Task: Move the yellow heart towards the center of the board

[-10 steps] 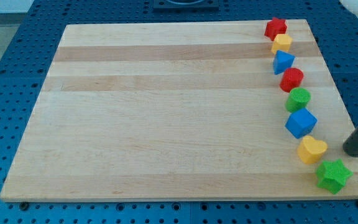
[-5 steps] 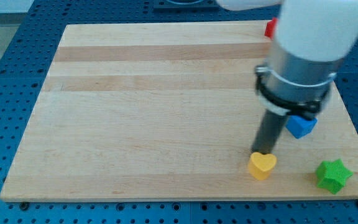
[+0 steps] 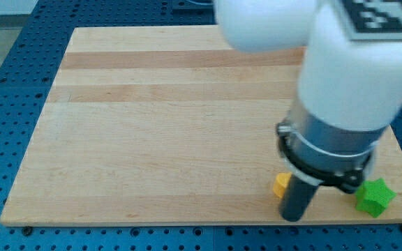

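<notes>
Your rod has no jaws. My tip [image 3: 295,217] sits at the board's [image 3: 152,139] bottom edge, touching the yellow heart [image 3: 280,185] just above-left; centre lies further up-left.

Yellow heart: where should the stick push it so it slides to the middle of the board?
There's no pincer, so push, don't grip. The yellow heart peeks out just left of my tip, near the board's bottom edge; most of it is hidden behind the rod. The middle lies up and left, so probably press its lower-right side. The green block sits to the right, out of the way.
</notes>
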Robot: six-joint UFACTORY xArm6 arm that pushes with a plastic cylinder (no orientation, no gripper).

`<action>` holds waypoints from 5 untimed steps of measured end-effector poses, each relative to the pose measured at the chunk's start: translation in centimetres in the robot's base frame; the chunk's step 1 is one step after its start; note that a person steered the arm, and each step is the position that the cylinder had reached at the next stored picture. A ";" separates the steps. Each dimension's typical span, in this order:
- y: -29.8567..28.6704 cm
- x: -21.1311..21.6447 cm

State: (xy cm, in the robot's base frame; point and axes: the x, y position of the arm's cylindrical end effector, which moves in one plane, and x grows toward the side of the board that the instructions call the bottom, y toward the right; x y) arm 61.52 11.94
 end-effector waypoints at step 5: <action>-3.8 -9.4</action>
State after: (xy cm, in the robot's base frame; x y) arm 52.09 8.18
